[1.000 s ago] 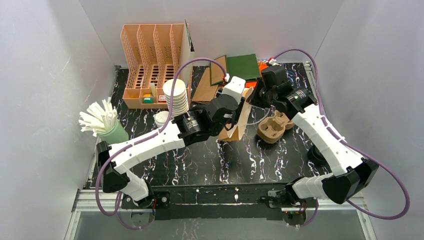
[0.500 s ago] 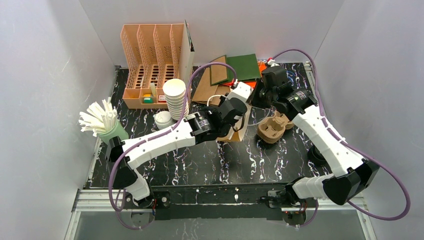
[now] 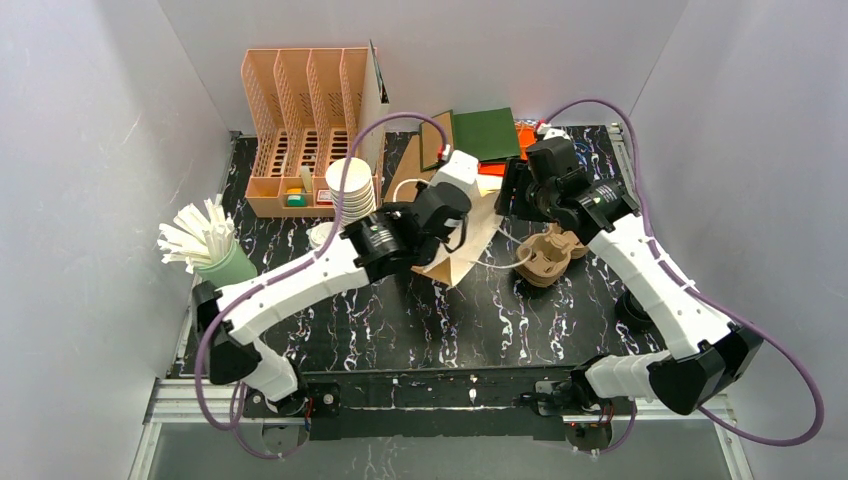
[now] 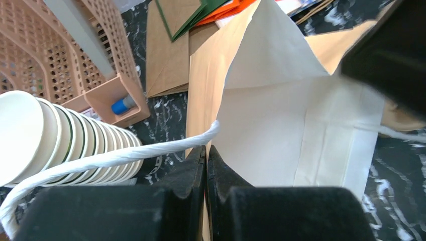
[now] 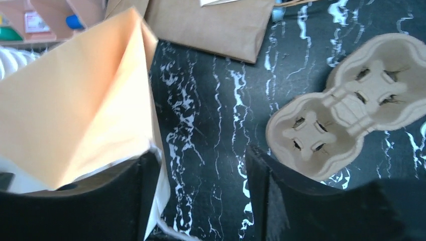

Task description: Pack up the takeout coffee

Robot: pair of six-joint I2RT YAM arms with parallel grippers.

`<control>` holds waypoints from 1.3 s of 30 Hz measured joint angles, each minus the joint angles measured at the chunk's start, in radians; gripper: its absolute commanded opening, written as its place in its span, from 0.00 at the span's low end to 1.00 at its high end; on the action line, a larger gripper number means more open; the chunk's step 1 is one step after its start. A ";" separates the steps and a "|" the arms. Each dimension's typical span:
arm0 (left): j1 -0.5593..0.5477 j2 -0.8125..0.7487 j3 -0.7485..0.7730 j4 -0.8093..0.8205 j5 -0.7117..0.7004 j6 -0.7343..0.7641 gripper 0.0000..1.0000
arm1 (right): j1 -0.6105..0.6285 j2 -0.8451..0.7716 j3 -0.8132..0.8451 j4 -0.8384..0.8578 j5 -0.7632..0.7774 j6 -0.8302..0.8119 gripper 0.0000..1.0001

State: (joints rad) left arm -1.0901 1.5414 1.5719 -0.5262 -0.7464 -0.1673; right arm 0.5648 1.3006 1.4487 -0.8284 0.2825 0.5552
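A brown paper bag [image 3: 462, 250] with a white lining [image 4: 291, 115] lies tilted at mid-table, its mouth spread. My left gripper [image 4: 206, 150] is shut on the bag's rim, just under a white twisted handle [image 4: 125, 155]. My right gripper [image 5: 201, 155] stands open at the bag's other side [image 5: 75, 110]. Its left finger touches the paper, and mostly table shows between the fingers. A moulded pulp cup carrier [image 3: 545, 258] [image 5: 346, 115] rests right of the bag with its wells bare. No takeout coffee is plainly in view. A white round lid [image 3: 320, 232] peeks out behind my left arm.
A stack of lidless cups [image 3: 350, 190] [image 4: 30, 130] stands left of the bag. A peach desk organizer [image 3: 300, 120] is at the back left. A green cup of white straws [image 3: 205, 245] is at far left. Flat bags and a green folder [image 3: 485, 135] lie at the back.
My left gripper closed on the bag's rim and drew it left, tilting the bag and spreading its mouth. My right gripper opened and let go of the bag.
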 measured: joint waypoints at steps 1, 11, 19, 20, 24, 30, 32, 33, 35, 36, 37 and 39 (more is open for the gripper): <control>0.003 -0.022 -0.007 0.011 0.018 -0.006 0.00 | 0.000 -0.006 -0.007 0.004 -0.021 -0.014 0.75; 0.050 -0.195 -0.055 0.094 0.171 -0.087 0.00 | 0.000 -0.026 -0.052 0.089 -0.307 -0.074 0.77; 0.128 -0.199 -0.120 0.106 0.222 -0.121 0.00 | 0.000 -0.010 -0.085 0.086 -0.272 -0.068 0.60; 0.132 -0.198 -0.119 0.098 0.205 -0.116 0.00 | 0.000 -0.005 -0.085 0.076 -0.244 -0.066 0.60; 0.134 -0.195 -0.119 0.060 0.131 -0.091 0.00 | 0.000 0.008 -0.085 0.041 -0.154 -0.065 0.57; 0.131 -0.192 -0.117 0.038 0.089 -0.064 0.00 | 0.006 0.018 -0.084 0.013 -0.072 -0.065 0.55; 0.130 -0.188 -0.115 0.038 0.081 -0.057 0.00 | 0.010 0.018 -0.084 0.011 -0.049 -0.065 0.55; 0.130 -0.185 -0.114 0.037 0.077 -0.055 0.00 | 0.010 0.018 -0.083 0.009 -0.037 -0.065 0.55; 0.129 -0.177 -0.113 0.034 0.071 -0.050 0.00 | 0.013 0.021 -0.079 -0.001 -0.011 -0.066 0.56; 0.128 -0.171 -0.112 0.031 0.067 -0.048 0.00 | 0.013 0.024 -0.074 -0.008 0.001 -0.066 0.56; 0.127 -0.164 -0.112 0.031 0.062 -0.045 0.00 | 0.013 0.028 -0.068 -0.014 0.017 -0.067 0.56; 0.126 -0.149 -0.109 0.024 0.047 -0.038 0.00 | 0.013 0.032 -0.061 -0.024 0.049 -0.070 0.57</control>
State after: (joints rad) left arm -0.9642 1.3922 1.4628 -0.5018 -0.6994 -0.2050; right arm 0.5781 1.3331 1.3880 -0.8528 0.3317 0.4854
